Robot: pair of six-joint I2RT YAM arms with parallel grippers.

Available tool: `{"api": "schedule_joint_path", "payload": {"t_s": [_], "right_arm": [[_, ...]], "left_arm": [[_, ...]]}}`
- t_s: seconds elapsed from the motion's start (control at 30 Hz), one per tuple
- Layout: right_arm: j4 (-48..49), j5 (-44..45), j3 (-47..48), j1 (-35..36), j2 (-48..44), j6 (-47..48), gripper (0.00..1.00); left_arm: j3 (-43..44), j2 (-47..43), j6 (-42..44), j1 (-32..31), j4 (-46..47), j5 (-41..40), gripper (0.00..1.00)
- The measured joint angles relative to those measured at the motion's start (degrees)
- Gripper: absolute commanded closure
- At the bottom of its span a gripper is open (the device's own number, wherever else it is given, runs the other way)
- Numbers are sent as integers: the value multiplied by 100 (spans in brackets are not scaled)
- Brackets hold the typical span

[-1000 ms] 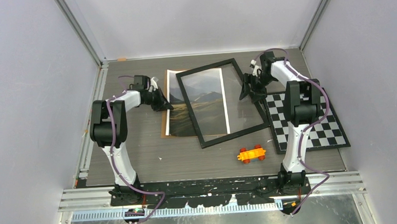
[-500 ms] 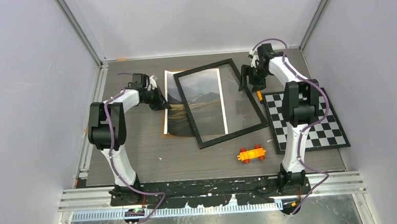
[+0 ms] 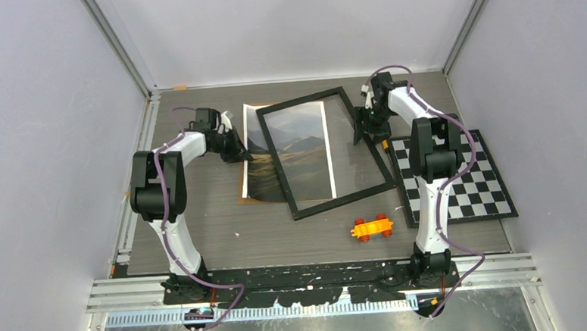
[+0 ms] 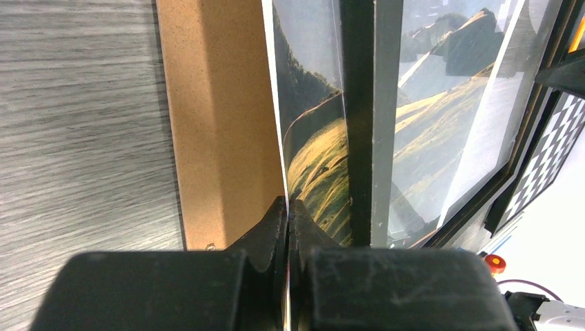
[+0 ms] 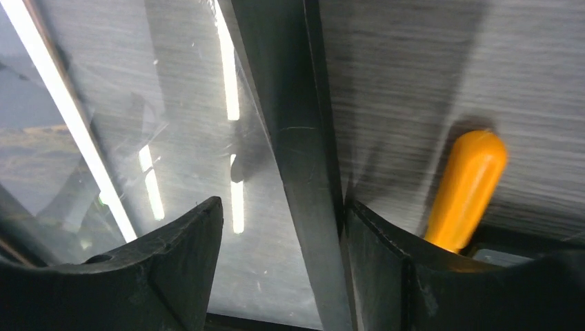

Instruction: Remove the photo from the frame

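- The left gripper (image 4: 287, 207) is pressed together on the thin white left edge of the photo (image 3: 264, 165), just right of the brown backing board (image 4: 221, 124).
- The right gripper (image 5: 281, 207) is spread, with the right bar of the frame (image 3: 345, 198) between its fingers. The outer finger is at the bar and the inner one stands apart over the glass.
- The frame lies skewed on the table (image 3: 203, 238), covering the photo's right part. The photo's left strip pokes out toward the left gripper.
- As I judge it, the step in hand is separating the two. The right gripper should close squarely on the bar and avoid the orange piece (image 5: 465, 183) just beside it.
- Pull the photo flat and leftward, without lifting, so the paper does not crease under the frame's left bar.
- Hold the frame steady meanwhile.
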State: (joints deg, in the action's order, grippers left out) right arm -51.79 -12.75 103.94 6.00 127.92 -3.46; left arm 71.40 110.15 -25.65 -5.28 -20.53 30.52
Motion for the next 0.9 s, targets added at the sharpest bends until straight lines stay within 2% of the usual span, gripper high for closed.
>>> {"api": "schedule_joint_path", "payload": {"t_s": [0.3,0.57,0.9], "right_arm": [[-310,-973,-17,55,37,-39,34],[-205,-1331,-229,79,37,-282,34],[68,-1692,-601,63,-70,-581,35]], "left_arm": [[61,0,57,-31,-39,-2,100],[278,-155,238,-146,-267,-146,100],[831,-1005,511,-144,-673,-518,100]]}}
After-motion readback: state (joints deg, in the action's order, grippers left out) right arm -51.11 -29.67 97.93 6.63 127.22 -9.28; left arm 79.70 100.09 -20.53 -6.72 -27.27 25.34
